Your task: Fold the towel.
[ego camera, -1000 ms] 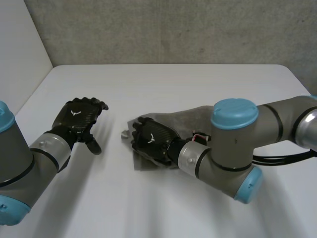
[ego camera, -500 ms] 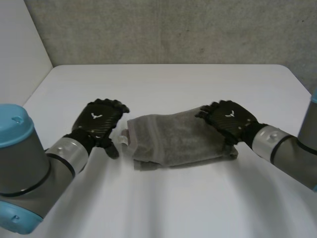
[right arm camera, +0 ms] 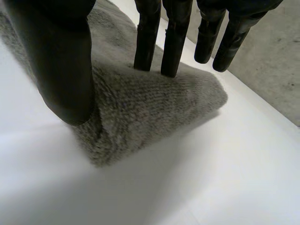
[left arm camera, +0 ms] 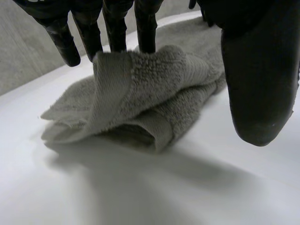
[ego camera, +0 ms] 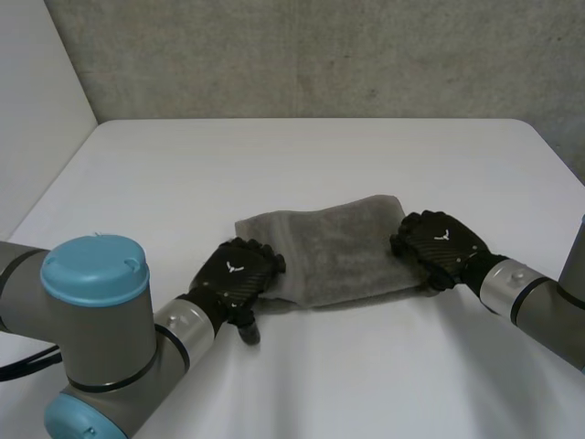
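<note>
A grey towel (ego camera: 338, 247) lies folded into a thick strip in the middle of the white table (ego camera: 302, 155). My left hand (ego camera: 236, 279) rests on the strip's left end. In the left wrist view its straight fingers (left arm camera: 115, 28) touch the top of the towel (left arm camera: 140, 93), whose layers gape a little, and the thumb (left arm camera: 258, 84) stands apart beside it. My right hand (ego camera: 439, 247) is at the strip's right end. In the right wrist view two straight fingers (right arm camera: 173, 37) press on the towel (right arm camera: 154, 103), with the thumb (right arm camera: 61, 61) beside its edge.
A grey wall (ego camera: 320, 55) runs along the table's far edge and a white panel (ego camera: 37, 91) stands at the left. My left arm's elbow (ego camera: 91, 302) sits low at the front left.
My right hand crossed from the towel's left end to its right end and settled there. My left hand came in from the bare table onto the left end.
</note>
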{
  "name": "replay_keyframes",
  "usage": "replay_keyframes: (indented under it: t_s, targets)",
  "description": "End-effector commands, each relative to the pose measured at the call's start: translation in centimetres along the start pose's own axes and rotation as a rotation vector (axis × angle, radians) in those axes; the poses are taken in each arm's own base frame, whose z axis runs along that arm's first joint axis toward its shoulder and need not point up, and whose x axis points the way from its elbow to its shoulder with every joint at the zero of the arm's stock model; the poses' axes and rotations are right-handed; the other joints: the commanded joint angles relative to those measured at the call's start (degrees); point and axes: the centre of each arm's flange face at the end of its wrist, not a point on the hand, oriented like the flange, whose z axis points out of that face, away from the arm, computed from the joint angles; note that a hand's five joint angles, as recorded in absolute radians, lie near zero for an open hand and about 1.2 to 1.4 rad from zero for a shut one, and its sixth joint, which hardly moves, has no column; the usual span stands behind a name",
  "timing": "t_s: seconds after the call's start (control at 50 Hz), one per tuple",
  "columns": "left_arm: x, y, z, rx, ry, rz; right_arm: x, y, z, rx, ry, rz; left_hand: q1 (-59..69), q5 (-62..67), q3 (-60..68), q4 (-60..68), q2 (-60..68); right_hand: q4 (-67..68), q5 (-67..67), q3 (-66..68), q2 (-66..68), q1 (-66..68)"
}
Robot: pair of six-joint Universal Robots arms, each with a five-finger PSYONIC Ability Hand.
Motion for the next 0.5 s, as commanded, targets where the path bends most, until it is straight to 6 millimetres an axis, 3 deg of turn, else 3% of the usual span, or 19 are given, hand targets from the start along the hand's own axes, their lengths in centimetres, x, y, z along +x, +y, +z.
replay_keyframes:
  t_s: [0.02, 0.14, 0.28, 0.5]
  targets:
    - [0.1, 0.7, -0.3, -0.028, 0.002, -0.006, 1.3, 0.9, -0.4, -0.016, 0.041, 0.016, 0.89, 0.42, -2.74, -3.09, 0.95, -4.28, 1.00, -2.57, 1.71, 1.45]
    - [0.2, 1.1, -0.5, -0.045, -0.002, -0.006, 1.7, 1.2, -0.5, -0.023, 0.054, 0.023, 0.89, 0.42, -2.74, -3.09, 0.95, -4.28, 5.88, -2.57, 6.59, 6.33]
    - [0.2, 1.4, -0.5, -0.056, -0.004, -0.008, 1.5, 1.9, -0.4, -0.038, 0.046, 0.040, 0.55, 0.08, -2.74, -3.09, 0.62, -4.28, 22.85, -2.57, 23.56, 23.30]
    - [0.1, 1.4, -0.5, -0.055, -0.007, -0.010, 1.2, 2.4, -0.6, -0.055, 0.038, 0.125, 0.55, 0.08, -2.74, -3.09, 0.62, -4.28, 20.68, -2.57, 21.39, 21.13]
